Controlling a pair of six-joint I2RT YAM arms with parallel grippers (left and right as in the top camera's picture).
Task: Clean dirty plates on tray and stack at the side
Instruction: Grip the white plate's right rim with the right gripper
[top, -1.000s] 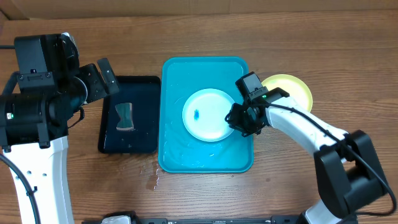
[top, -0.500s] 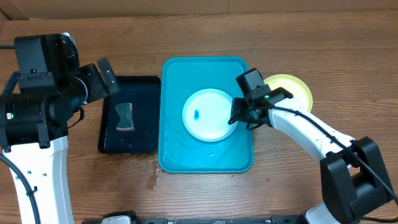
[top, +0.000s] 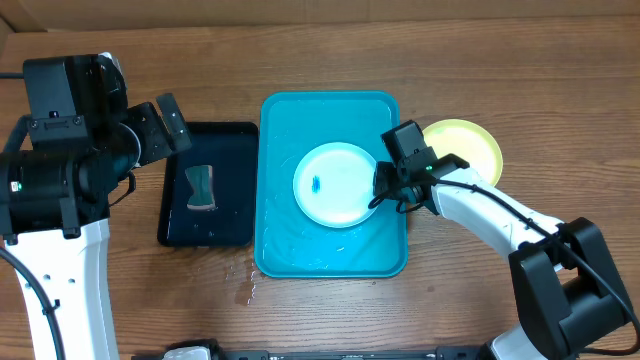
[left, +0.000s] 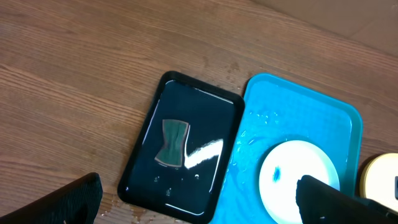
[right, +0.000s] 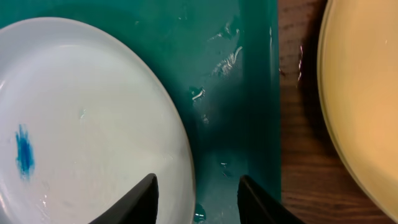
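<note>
A light blue plate (top: 335, 184) with a small blue smudge lies in the turquoise tray (top: 330, 255); it also shows in the left wrist view (left: 292, 183) and the right wrist view (right: 81, 118). My right gripper (top: 382, 192) is open at the plate's right edge, its fingers (right: 198, 199) straddling the rim, one over the plate and one over the tray floor (right: 230, 93). A yellow-green plate (top: 470, 145) lies on the table right of the tray and shows in the right wrist view (right: 367, 106). My left gripper (left: 199, 205) is open, high above the table.
A smaller black tray (top: 225, 225) holding a grey-green sponge (top: 201, 187) sits left of the turquoise tray, also in the left wrist view (left: 172, 143). Water drops lie on the wood at the tray's front left corner (top: 245, 285).
My right gripper has shifted slightly along the plate's right edge and settled over the rim. The left arm and the plates have not moved.
</note>
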